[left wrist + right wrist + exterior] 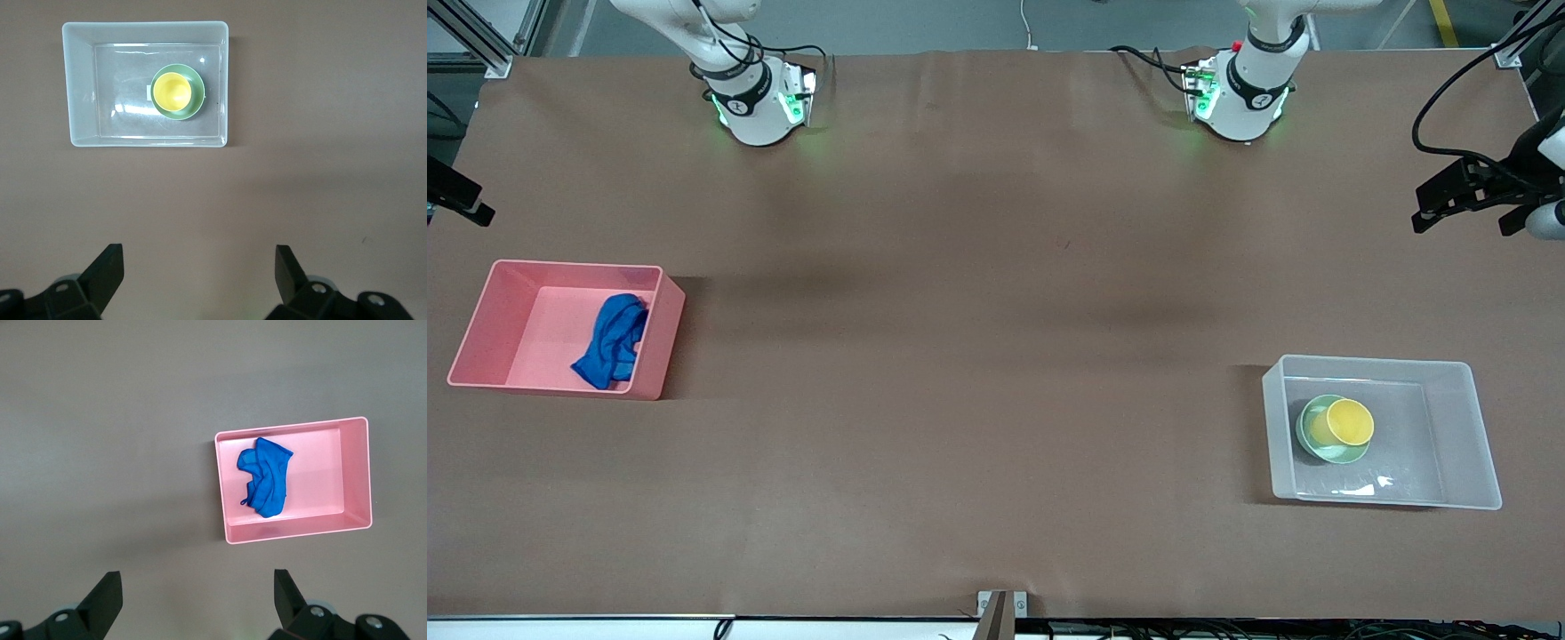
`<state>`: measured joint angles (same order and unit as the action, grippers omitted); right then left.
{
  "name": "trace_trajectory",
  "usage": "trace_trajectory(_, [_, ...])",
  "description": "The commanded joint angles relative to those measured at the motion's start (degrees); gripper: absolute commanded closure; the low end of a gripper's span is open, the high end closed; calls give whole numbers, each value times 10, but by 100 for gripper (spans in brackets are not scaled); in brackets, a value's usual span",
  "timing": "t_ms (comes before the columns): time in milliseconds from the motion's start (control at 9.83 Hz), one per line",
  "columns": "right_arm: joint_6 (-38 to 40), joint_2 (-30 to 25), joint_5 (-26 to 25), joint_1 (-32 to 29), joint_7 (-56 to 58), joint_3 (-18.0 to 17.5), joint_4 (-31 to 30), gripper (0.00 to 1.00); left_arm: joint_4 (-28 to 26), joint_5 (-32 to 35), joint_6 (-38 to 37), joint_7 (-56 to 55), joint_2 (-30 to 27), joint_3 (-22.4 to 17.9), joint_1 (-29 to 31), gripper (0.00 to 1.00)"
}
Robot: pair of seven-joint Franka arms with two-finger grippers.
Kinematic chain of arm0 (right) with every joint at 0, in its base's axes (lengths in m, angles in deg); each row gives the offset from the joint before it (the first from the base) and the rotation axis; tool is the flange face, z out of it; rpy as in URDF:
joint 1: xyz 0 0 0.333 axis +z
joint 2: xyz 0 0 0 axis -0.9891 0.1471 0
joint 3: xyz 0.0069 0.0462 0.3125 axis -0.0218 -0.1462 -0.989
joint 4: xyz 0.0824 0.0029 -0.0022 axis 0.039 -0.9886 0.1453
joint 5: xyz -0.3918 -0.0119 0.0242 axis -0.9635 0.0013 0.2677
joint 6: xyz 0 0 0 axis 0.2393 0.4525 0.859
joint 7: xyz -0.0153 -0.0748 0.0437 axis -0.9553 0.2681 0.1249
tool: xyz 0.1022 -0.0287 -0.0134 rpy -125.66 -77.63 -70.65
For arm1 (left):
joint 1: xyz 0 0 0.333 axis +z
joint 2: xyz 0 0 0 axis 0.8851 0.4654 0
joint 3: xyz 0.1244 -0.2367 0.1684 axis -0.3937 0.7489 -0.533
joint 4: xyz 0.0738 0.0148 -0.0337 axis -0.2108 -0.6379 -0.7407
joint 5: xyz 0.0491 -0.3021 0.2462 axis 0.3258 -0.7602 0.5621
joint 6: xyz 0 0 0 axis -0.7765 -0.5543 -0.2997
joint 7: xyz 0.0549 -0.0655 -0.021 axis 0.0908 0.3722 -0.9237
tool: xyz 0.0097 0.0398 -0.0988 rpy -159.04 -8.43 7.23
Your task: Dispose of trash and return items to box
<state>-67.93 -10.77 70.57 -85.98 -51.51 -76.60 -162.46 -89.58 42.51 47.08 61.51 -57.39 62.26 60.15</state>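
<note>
The blue rag (612,340) lies crumpled in the pink bin (551,329) at the right arm's end of the table. The yellow cup (1350,421) sits in the mint-green bowl (1338,453), inside the clear tub (1449,427) at the left arm's end. My left gripper (199,273) is open and empty, high over bare table, with the tub (120,87), cup (173,91) and bowl (199,100) in its view. My right gripper (198,597) is open and empty, high over bare table, with the pink bin (320,473) and rag (265,477) in its view. Both grippers show in the front view.
Both arm bases (751,98) (1240,93) stand along the table edge farthest from the front camera. My black grippers (1467,191) (458,200) stick in over the two ends of the table. Brown table surface (978,356) lies between the bin and the tub.
</note>
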Motion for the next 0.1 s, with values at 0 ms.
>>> trace_trajectory(0, [5,1,-1,-2,6,-1,5,0,-26,-1,0,-2,-7,2,-1,0])
